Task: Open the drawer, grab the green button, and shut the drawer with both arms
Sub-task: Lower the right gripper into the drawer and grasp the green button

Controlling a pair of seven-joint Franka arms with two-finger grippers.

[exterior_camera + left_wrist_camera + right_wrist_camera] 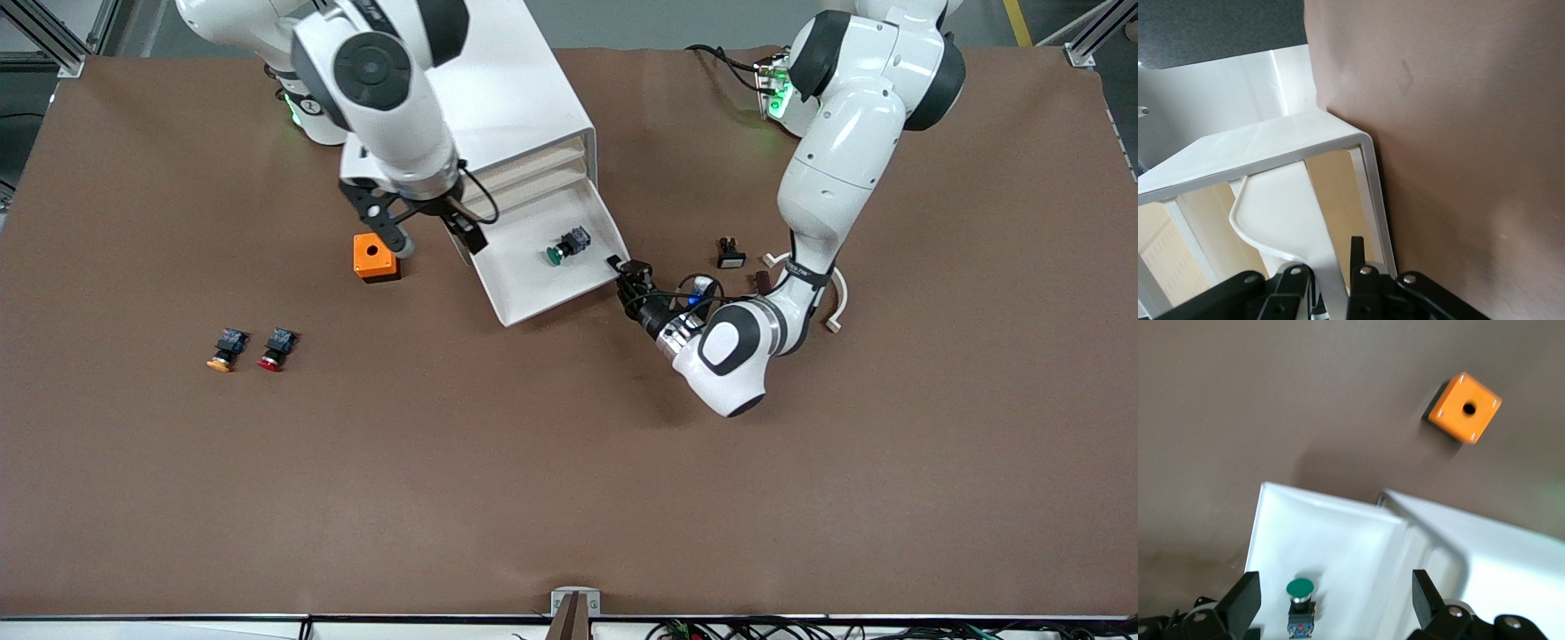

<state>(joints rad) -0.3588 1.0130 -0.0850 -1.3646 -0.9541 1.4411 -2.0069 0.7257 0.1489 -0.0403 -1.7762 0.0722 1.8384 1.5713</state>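
Lying on its side in the pulled-out wide shallow white drawer at centre frame is the small green-capped push button. At the drawer's corner, right of centre, the left gripper pinches the thin white wall, jaws nearly together. Upper left of centre, the right gripper hangs wide open over the drawer's edge, beside an orange cube.
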